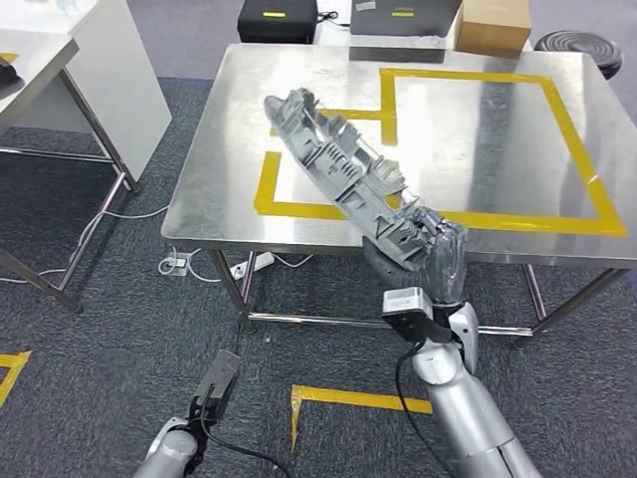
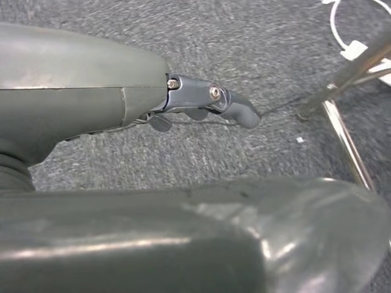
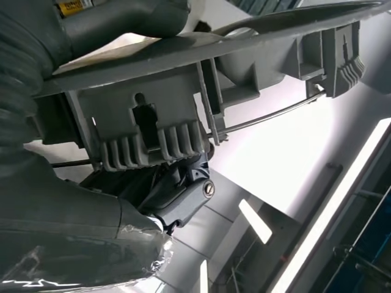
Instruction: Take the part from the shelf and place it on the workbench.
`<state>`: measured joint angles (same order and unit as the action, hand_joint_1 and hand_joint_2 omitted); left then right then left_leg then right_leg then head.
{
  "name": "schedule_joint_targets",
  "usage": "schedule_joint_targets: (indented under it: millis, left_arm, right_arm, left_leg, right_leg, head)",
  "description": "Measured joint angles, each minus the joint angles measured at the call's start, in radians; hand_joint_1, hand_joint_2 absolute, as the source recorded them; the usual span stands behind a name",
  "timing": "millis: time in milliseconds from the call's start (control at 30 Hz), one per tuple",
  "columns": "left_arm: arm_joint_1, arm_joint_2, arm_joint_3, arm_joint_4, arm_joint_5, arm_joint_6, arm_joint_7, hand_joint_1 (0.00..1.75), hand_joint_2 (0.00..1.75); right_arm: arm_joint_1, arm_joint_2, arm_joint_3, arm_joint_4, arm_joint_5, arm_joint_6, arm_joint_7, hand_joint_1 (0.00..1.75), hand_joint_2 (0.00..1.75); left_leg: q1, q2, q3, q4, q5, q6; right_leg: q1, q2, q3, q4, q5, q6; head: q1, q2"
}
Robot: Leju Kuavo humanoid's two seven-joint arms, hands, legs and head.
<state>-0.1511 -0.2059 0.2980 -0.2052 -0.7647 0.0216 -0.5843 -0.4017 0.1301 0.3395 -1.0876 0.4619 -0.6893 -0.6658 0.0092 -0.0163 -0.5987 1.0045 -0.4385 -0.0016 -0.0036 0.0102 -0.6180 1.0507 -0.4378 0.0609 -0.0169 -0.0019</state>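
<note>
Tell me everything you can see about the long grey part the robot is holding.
The grey part is a long, narrow moulded piece that looks like plastic, covered in ribs, tabs and box-like sockets. A thin metal rod runs along it in the right wrist view. The right hand grips its near end. It slants up and away to the left, its far end above the steel workbench near the yellow tape outline. Whether it touches the workbench cannot be told.
</note>
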Motion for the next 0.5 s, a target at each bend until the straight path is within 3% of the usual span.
schedule_joint_targets:
  millis: [67,133,200,267,300,333,367,433,500]
  left_arm:
    - [-0.003,-0.001,-0.008,0.000,-0.002,-0.002,0.001,0.00,0.00]
    - [-0.007,-0.002,-0.018,0.000,-0.006,-0.007,0.001,0.00,0.00]
    - [-0.013,-0.004,-0.026,0.000,-0.009,-0.012,0.001,0.00,0.00]
    - [-0.015,-0.004,-0.035,0.000,-0.010,-0.016,0.002,0.00,0.00]
    - [-0.015,-0.004,-0.038,0.000,-0.010,-0.019,0.002,0.00,0.00]
    - [-0.015,-0.004,-0.041,0.000,-0.009,-0.023,0.002,0.00,0.00]
    - [-0.015,-0.004,-0.043,0.000,-0.009,-0.027,0.003,0.00,0.00]
    - [-0.016,-0.004,-0.046,0.000,-0.006,-0.031,0.003,0.00,0.00]
    - [-0.017,-0.005,-0.048,0.000,-0.004,-0.033,0.003,0.00,0.00]
  right_arm:
    - [-0.022,0.000,-0.012,0.019,0.011,-0.002,0.006,1.75,1.75]
    - [-0.041,-0.001,-0.029,0.038,0.030,-0.003,0.016,1.75,1.75]
    - [-0.062,-0.003,-0.044,0.061,0.041,-0.003,0.021,1.75,1.75]
    - [-0.075,-0.006,-0.058,0.085,0.053,-0.004,0.020,1.75,1.75]
    - [-0.077,-0.007,-0.066,0.095,0.065,-0.004,0.019,1.75,1.75]
    - [-0.079,-0.008,-0.074,0.104,0.081,-0.004,0.018,1.75,1.75]
    - [-0.081,-0.008,-0.082,0.110,0.096,-0.004,0.016,1.75,1.75]
    - [-0.088,-0.006,-0.096,0.118,0.119,-0.004,0.011,1.75,1.75]
    - [-0.096,-0.004,-0.109,0.124,0.127,-0.004,0.007,1.75,1.75]
  left_leg:
    - [-0.001,0.000,-0.009,0.003,0.003,-0.008]
    - [-0.001,0.003,-0.020,0.021,-0.012,-0.020]
    - [0.001,0.006,-0.056,0.101,-0.059,-0.032]
    - [0.002,0.008,-0.115,0.229,-0.109,-0.038]
    - [0.002,0.008,-0.136,0.268,-0.112,-0.037]
    - [0.002,0.009,-0.145,0.278,-0.097,-0.034]
    - [0.000,0.009,-0.137,0.248,-0.062,-0.028]
    - [-0.005,0.009,-0.095,0.130,0.019,-0.013]
    - [-0.010,0.009,-0.061,0.040,0.047,-0.003]
  right_leg:
    - [0.000,0.004,0.005,-0.015,-0.012,-0.013]
    - [-0.004,0.006,0.004,-0.018,-0.012,-0.027]
    - [-0.007,0.006,0.007,-0.021,-0.012,-0.039]
    - [-0.006,0.006,0.010,-0.021,-0.014,-0.045]
    - [-0.005,0.006,0.012,-0.020,-0.015,-0.046]
    - [-0.004,0.007,0.014,-0.020,-0.017,-0.048]
    - [-0.003,0.008,0.016,-0.020,-0.018,-0.048]
    - [-0.001,0.011,0.019,-0.020,-0.020,-0.045]
    - [0.002,0.012,0.015,-0.018,-0.022,-0.039]
  head:
    - [0.000,0.000]
    - [-0.002,0.000]
    - [-0.003,0.000]
    - [-0.003,0.000]
    - [-0.003,0.000]
    - [-0.003,0.000]
    - [-0.003,0.000]
    - [-0.003,0.000]
    - [-0.002,0.000]
